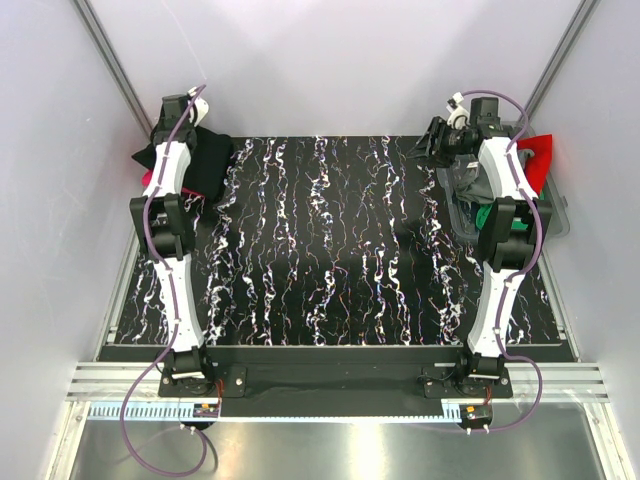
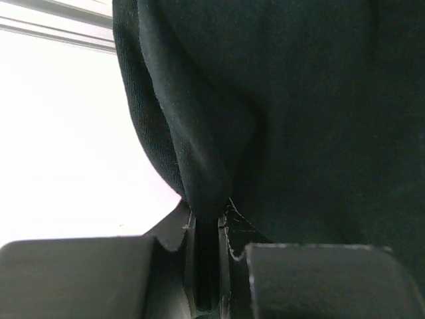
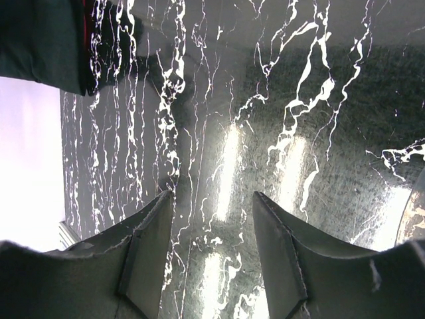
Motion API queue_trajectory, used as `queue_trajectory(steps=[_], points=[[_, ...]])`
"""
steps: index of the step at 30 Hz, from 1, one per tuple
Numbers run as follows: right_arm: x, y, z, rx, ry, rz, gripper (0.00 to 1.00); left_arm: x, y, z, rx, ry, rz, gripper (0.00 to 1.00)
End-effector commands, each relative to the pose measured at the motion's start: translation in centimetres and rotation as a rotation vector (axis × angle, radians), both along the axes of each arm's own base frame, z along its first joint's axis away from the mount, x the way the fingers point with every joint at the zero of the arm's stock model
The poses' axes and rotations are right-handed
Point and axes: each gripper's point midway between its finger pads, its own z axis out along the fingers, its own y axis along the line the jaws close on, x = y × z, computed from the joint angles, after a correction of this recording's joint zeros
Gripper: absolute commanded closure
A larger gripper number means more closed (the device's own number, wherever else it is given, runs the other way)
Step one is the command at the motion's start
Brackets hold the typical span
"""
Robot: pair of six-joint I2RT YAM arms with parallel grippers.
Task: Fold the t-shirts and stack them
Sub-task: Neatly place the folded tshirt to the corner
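Observation:
A black t-shirt (image 1: pixel 207 165) lies bunched at the table's far left corner, with a pink-red one (image 1: pixel 148 181) showing under its left edge. My left gripper (image 1: pixel 178 120) is over that pile. In the left wrist view it (image 2: pixel 208 219) is shut on a fold of the black t-shirt (image 2: pixel 299 119), which fills most of that view. My right gripper (image 1: pixel 436 140) hovers at the far right, and its jaws (image 3: pixel 214 199) stand open over bare table with nothing between them. The black t-shirt (image 3: pixel 40 40) shows at that view's top left corner.
A clear bin (image 1: pixel 555 215) at the far right holds a red t-shirt (image 1: pixel 540 155), a grey one (image 1: pixel 470 180) and a green one (image 1: pixel 484 215), partly behind my right arm. The table (image 1: pixel 330 250) is black marbled with white veins. White walls close in on three sides.

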Motion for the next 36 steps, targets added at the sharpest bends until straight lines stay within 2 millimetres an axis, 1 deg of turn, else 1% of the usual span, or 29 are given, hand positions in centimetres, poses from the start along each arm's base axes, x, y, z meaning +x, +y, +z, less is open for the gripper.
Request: queue_trajectory(steps=[1,6,13,19,23,29,31,32,33,34,35,36], points=[[-0.4,0.3,3.8,-0.029,-0.1,0.008,0.42,0.3,1.7,1.2,0.047,-0.064,0.053,1.0],[-0.6,0.5,3.5,-0.041,-0.094,0.011,0.41,0.2,1.7,-0.9,0.035,-0.026,0.065,1.0],[-0.6,0.9,3.3,-0.047,-0.094,0.018,0.41,-0.3,1.8,-3.2,0.031,0.025,0.07,1.0],[-0.4,1.1,2.8,-0.046,-0.088,0.022,0.41,-0.8,2.4,-4.5,0.042,0.05,0.091,1.0],[-0.4,1.2,2.5,-0.042,-0.078,0.025,0.41,-1.0,2.5,-4.9,0.046,0.06,0.1,1.0],[-0.3,1.3,2.2,-0.041,-0.075,0.028,0.41,-1.2,2.5,-4.8,0.042,0.057,0.108,1.0],[-0.3,1.4,2.1,-0.04,-0.074,0.031,0.41,-1.4,2.6,-4.6,0.04,0.054,0.115,0.95],[-0.2,1.4,2.2,-0.04,-0.075,0.031,0.41,-1.3,2.5,-4.4,0.034,0.046,0.118,0.89],[-0.2,1.4,2.1,-0.039,-0.074,0.032,0.41,-1.4,2.5,-4.1,0.032,0.038,0.123,0.67],[-0.2,1.5,2.1,-0.038,-0.074,0.033,0.41,-1.4,2.7,-3.4,0.036,0.015,0.137,0.3],[-0.1,1.5,2.1,-0.037,-0.074,0.034,0.41,-1.3,2.8,-2.8,0.035,-0.006,0.147,0.18],[-0.2,1.5,2.1,-0.035,-0.073,0.035,0.41,-1.2,2.6,-2.3,0.033,-0.023,0.145,0.11]])
